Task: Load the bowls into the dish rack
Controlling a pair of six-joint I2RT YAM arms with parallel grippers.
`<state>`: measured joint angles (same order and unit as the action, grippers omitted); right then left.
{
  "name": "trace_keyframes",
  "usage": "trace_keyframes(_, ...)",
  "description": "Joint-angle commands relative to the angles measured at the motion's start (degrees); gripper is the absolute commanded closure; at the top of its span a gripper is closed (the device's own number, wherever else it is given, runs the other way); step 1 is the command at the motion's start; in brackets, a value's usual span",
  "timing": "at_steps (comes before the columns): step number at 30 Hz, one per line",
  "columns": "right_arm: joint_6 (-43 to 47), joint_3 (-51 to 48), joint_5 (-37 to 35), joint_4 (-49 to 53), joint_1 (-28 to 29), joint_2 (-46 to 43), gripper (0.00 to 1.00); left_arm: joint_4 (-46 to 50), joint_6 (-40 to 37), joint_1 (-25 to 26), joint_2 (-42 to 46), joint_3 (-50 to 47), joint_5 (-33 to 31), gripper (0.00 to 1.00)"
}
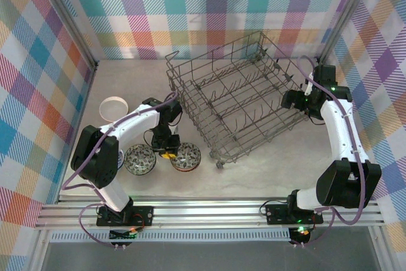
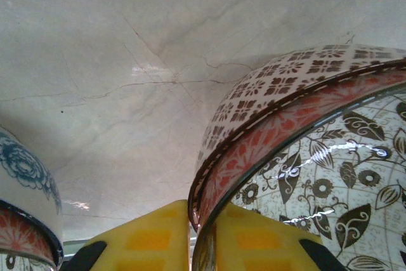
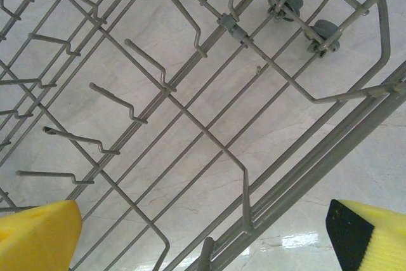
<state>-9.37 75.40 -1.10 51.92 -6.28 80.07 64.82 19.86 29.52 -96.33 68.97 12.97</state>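
Glazed ceramic is between the jaws of the left gripper (image 2: 202,245): its yellow pads (image 2: 149,240) sit one outside and one inside the rim of a floral bowl (image 2: 304,176), and as far as I can see they press on it. The pattern is brown leaves and small flowers, with a red band under the rim. This bowl stands on the bench (image 1: 254,172) near the front edge, left of the middle, with a blue-flowered bowl (image 2: 25,188) just beside it; a white bowl (image 1: 114,107) stands alone nearer the left edge. The dish rack (image 1: 241,109) is in the middle of the bench, a little to the right, and no bowl is in it yet. The right gripper (image 3: 203,239) hangs over the wires at the right side of the rack, jaws wide apart, holding nothing. The main danger, I think, is the grip itself: only the rim is held, the glaze is smooth and shiny and the wall thin and curved, so the bowl can turn or slide out when lifted, and the pale bench, veined like stone, looks hard enough to chip it. The lift can also knock the neighbour bowl. At the rack, the thin grey tines (image 3: 147,61) leave narrow gaps and there are small wheels (image 3: 285,1), so a bowl pushed against a wire may shift the whole rack.
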Motion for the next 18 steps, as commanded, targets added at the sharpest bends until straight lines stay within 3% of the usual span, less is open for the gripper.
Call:
trace_keyframes(1, 0.6, -0.5, 0.0, -0.9, 0.3, -0.8, 0.01, 2.0, -0.6, 0.7, -0.8, 2.3, 1.3, 0.86)
trace_keyframes(18, 1.0, -0.6, 1.2, -1.5, 0.3, -0.5, 0.01, 4.1, -2.9, 0.7, -1.4, 5.1, -1.1, 0.88)
